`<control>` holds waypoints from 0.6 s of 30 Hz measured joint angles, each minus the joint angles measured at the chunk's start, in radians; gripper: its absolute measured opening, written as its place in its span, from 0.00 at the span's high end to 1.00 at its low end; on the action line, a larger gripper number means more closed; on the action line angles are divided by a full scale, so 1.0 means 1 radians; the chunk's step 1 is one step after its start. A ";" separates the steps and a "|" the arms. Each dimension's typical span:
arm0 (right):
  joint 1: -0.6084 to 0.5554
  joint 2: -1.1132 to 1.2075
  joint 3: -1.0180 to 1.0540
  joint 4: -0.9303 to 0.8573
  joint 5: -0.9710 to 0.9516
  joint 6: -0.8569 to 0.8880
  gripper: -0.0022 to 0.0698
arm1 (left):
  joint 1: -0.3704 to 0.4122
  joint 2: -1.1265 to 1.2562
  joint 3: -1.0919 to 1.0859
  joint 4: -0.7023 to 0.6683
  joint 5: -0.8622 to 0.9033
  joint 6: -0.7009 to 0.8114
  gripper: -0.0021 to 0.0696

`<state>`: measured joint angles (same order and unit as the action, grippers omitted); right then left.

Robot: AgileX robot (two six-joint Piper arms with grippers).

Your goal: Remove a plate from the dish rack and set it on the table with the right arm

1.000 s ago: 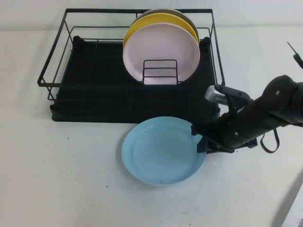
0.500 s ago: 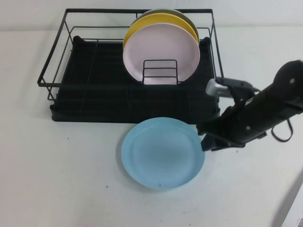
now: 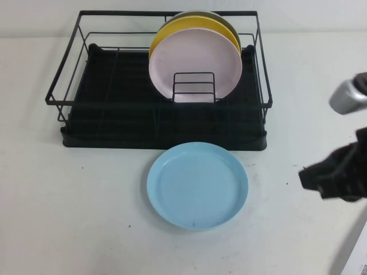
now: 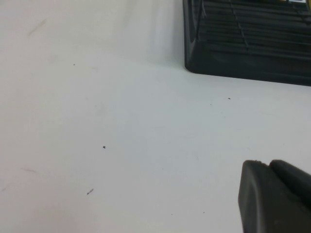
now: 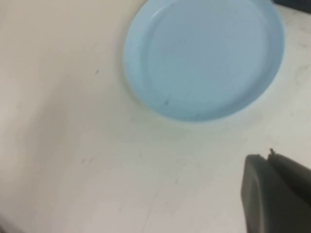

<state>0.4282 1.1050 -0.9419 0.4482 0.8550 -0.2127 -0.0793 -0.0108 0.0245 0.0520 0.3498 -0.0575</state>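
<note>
The light blue plate (image 3: 197,185) lies flat on the white table (image 3: 69,212), just in front of the black wire dish rack (image 3: 67,77). It also shows in the right wrist view (image 5: 204,56). My right arm is at the far right edge of the high view. My right gripper (image 3: 312,177) is well clear of the plate's right rim, shut and empty; its fingers are pressed together in the right wrist view (image 5: 268,158). My left gripper (image 4: 266,166) is shut and empty above bare table near a corner of the rack's tray (image 4: 243,63). It does not show in the high view.
A pale pink plate (image 3: 195,60) stands upright in the rack's wire dividers, with a yellow plate (image 3: 189,26) and a darker plate (image 3: 198,12) behind it. The rack's left half holds nothing. White table lies open to the left and in front of the blue plate.
My right arm has pulled away to the right from the blue plate's right rim, out towards the edge of view. The plate stays flat on the table.
</note>
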 joint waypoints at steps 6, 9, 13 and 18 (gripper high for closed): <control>0.001 -0.098 0.033 -0.010 0.094 -0.004 1.00 | 0.000 0.000 0.000 0.000 0.000 0.000 0.98; 0.001 -0.100 0.079 -0.058 0.060 -0.004 1.00 | 0.000 0.000 0.000 0.000 0.000 0.000 0.98; -0.008 -0.131 0.206 -0.131 -0.140 -0.006 1.00 | 0.000 0.000 0.000 0.000 0.000 0.000 0.98; -0.138 -0.319 0.487 -0.184 -0.491 -0.007 1.00 | 0.000 0.000 0.000 0.000 0.000 0.000 0.98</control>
<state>0.2899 0.7863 -0.4548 0.2646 0.3644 -0.2199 -0.0793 -0.0108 0.0245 0.0520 0.3498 -0.0575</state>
